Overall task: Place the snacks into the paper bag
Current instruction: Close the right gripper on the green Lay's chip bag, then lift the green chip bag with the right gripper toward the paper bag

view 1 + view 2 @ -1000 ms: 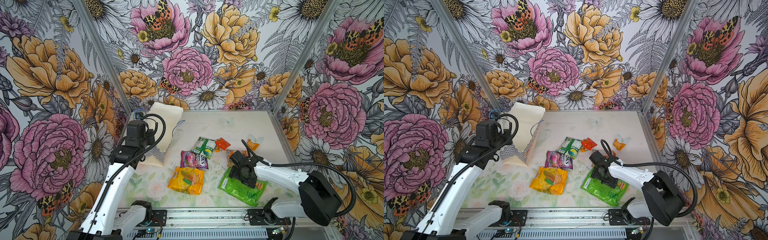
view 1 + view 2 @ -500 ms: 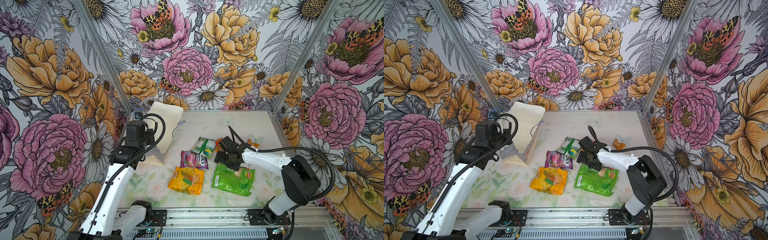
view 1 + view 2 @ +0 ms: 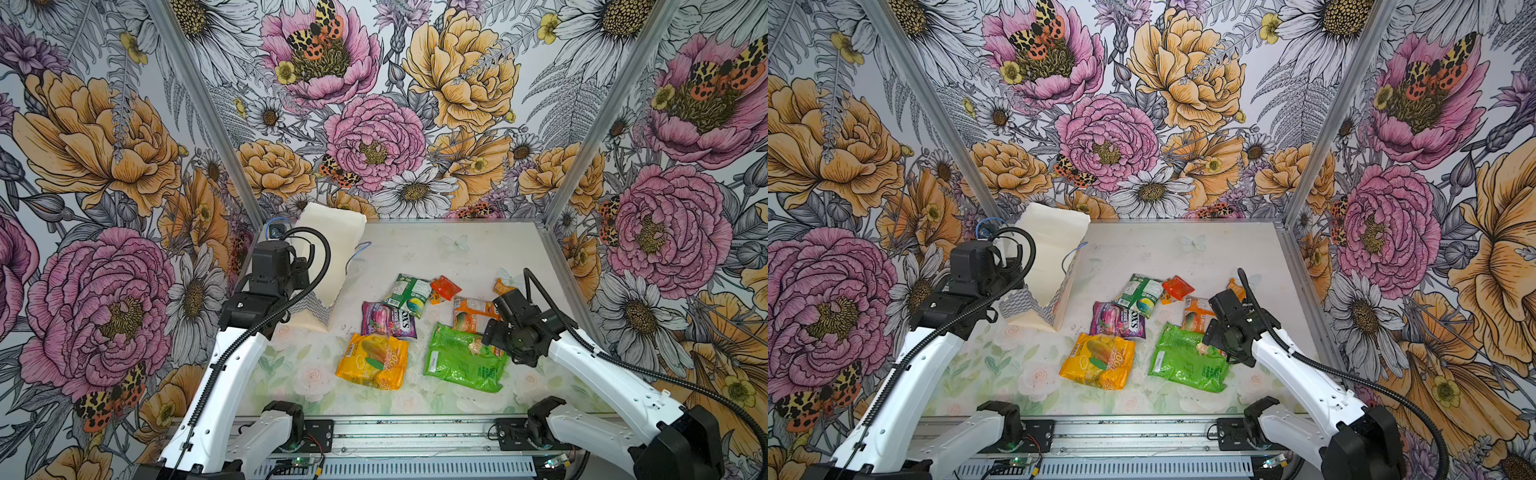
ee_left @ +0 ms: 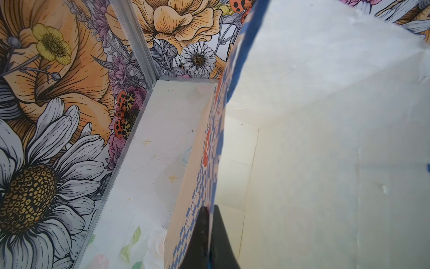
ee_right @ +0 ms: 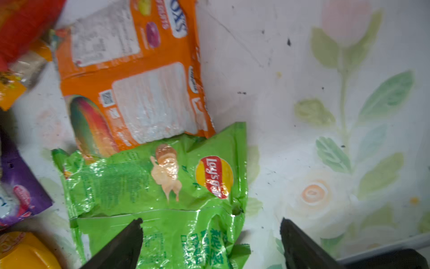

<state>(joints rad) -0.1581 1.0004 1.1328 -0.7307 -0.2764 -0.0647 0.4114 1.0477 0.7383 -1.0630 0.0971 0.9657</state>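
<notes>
The paper bag [image 3: 330,253] [image 3: 1052,249] stands at the back left with its mouth open; my left gripper [image 4: 210,223] is shut on its checkered rim [image 4: 216,149]. The snacks lie mid-table: a bright green bag [image 3: 459,363] [image 5: 162,186], a yellow-orange bag [image 3: 374,359], a purple pack [image 3: 386,320], a green-white pack [image 3: 407,291], an orange-white pack [image 3: 471,311] [image 5: 135,93], a red sachet [image 3: 444,286] and a small orange sachet [image 3: 500,286]. My right gripper [image 5: 211,221] [image 3: 492,332] hangs open over the green bag's right end, one finger above the bag, the other above bare table.
Floral walls and aluminium posts [image 3: 557,266] close the table [image 3: 415,249] on three sides. The orange-white pack's edge lies under the green bag's top corner. The arms' bases sit on a rail [image 3: 415,436] along the front edge.
My right gripper swung left toward the small packs, then came back right over the green bag, which turned and slid left. The left arm and the paper bag stayed still.
</notes>
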